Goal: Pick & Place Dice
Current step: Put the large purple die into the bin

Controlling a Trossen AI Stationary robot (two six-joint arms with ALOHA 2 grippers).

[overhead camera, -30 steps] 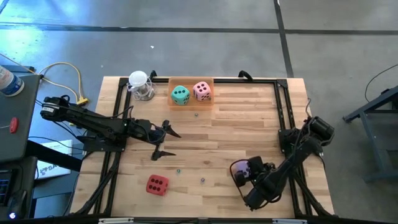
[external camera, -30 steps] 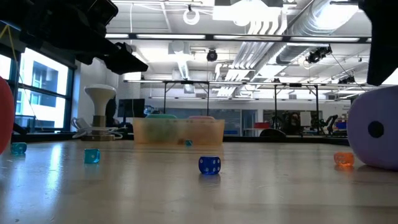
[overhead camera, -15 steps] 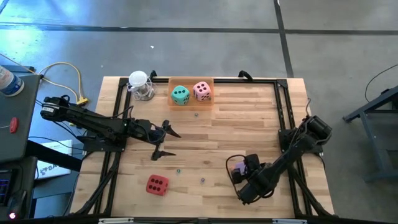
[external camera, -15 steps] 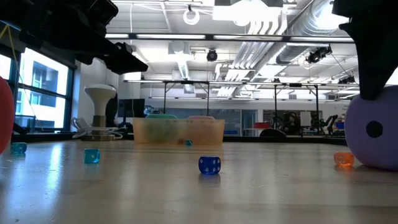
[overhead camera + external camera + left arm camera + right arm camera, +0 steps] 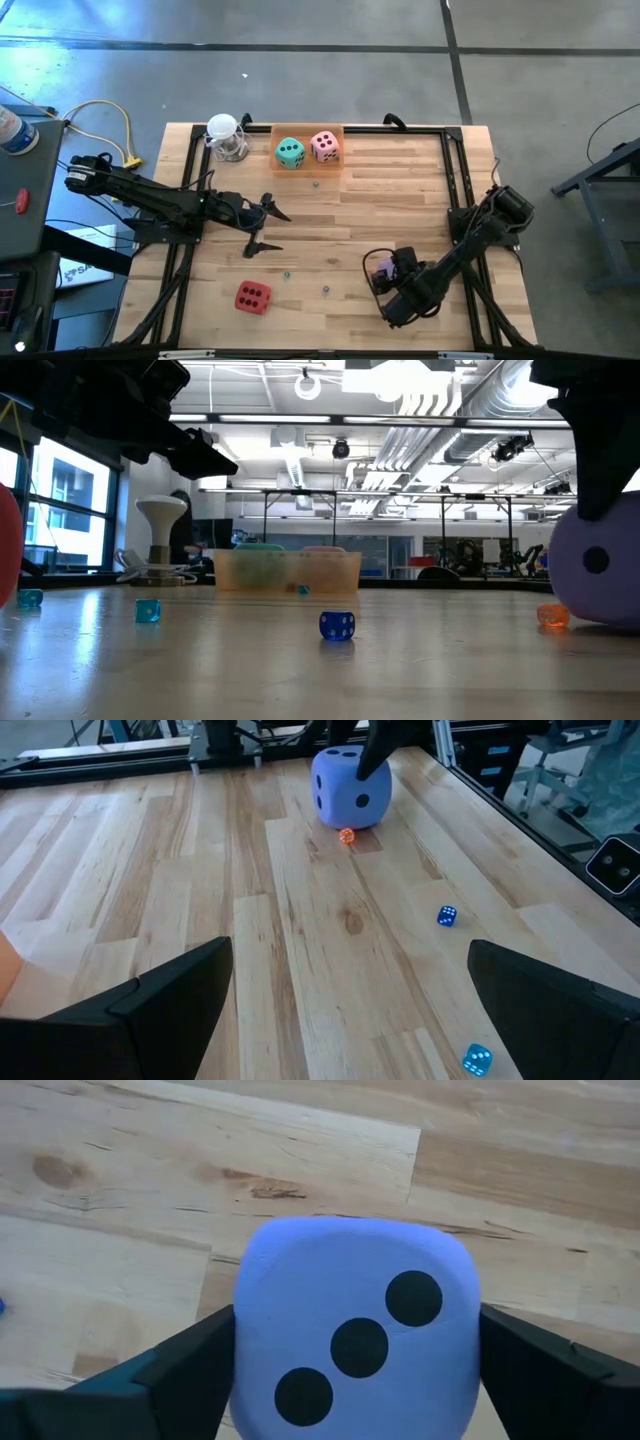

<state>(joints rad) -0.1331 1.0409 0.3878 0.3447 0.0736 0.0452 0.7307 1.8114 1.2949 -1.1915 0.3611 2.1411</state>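
My right gripper [image 5: 350,1370] straddles the purple die [image 5: 355,1330], jaws spread either side, not clenched; it sits on the counter [image 5: 400,190]'s near right. I should centre, then squeeze evenly. My left gripper [image 5: 262,222] waits, jaws released.

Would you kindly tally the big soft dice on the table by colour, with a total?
Pink die: 1
Teal die: 1
Purple die: 1
Red die: 1
Total: 4
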